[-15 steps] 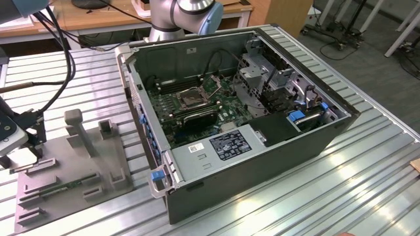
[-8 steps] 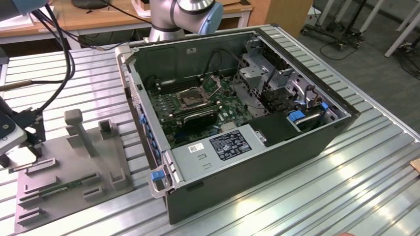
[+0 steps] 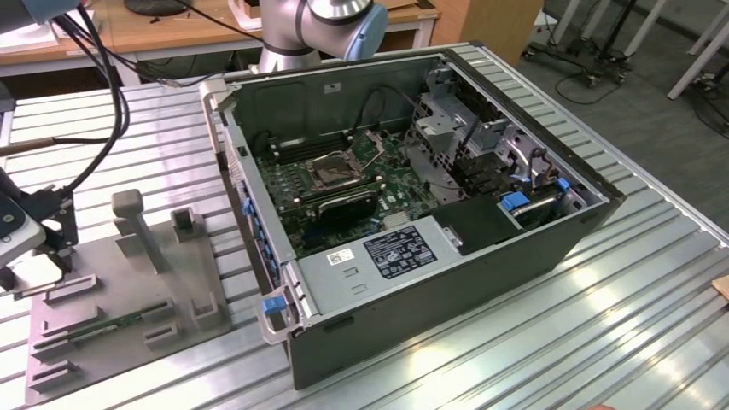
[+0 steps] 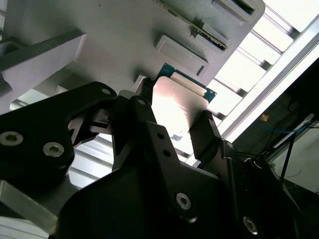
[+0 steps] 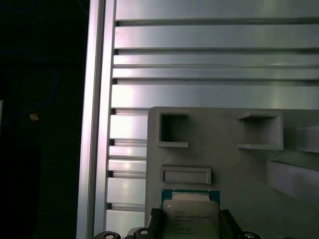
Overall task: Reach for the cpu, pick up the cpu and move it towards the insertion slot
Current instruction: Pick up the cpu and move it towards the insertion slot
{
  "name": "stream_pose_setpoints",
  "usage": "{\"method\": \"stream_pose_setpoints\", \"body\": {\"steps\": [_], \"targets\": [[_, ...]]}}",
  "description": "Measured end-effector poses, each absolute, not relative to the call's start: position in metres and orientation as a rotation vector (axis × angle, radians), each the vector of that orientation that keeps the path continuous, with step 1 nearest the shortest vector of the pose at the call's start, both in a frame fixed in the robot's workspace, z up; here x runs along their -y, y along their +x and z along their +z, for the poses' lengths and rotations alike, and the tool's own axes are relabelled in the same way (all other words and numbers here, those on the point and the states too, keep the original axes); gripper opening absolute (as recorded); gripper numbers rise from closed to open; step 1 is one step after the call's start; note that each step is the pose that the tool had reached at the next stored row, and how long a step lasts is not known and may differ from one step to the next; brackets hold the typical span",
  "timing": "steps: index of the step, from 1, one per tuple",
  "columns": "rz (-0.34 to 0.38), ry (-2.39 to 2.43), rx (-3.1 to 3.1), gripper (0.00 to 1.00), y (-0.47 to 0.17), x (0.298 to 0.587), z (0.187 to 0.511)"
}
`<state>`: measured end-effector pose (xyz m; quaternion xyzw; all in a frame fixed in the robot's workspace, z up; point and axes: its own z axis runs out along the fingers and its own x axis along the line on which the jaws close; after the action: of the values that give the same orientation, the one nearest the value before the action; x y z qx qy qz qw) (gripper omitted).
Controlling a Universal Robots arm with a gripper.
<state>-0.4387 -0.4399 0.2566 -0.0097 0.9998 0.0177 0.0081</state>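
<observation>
Silver-white cpu [image 4: 178,102] sits square in the gripper [image 4: 173,117], and both dark fingers [image 4: 203,130] look pressed against opposite edges of it. Closed on the chip, by my reading. The first wrist view tells the same story: the cpu [image 5: 191,215], green rim showing, is flanked on each side, just beside a shallow recess in the grey plate [image 5: 219,154]. Whether it's off the plate or resting on it, I can't tell.

So I'd call this the pick-up step: reach done, grip made, carry not begun. The slot [image 3: 334,173] is well apart from all this, down inside the open case [image 3: 456,299] on the green board, off to the exterior view's right of the plate. Getting there calls for a straight lift clear of the plate's raised blocks. After that it's a level carry over the case wall, with the thin chip kept flat so it doesn't twist in that edge grip.

The arm [image 3: 313,26] has its base behind the case and reaches round to the exterior view's left, wrist turned down over the plate, cables hanging above. A memory stick [image 3: 108,327] lies on the plate nearby, untouched.
</observation>
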Motion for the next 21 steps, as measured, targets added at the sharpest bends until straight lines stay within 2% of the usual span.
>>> {"method": "stream_pose_setpoints", "body": {"steps": [21], "targets": [[0.055, -0.03, -3.125, 0.54, -0.4387, 0.4399, 0.264]]}}
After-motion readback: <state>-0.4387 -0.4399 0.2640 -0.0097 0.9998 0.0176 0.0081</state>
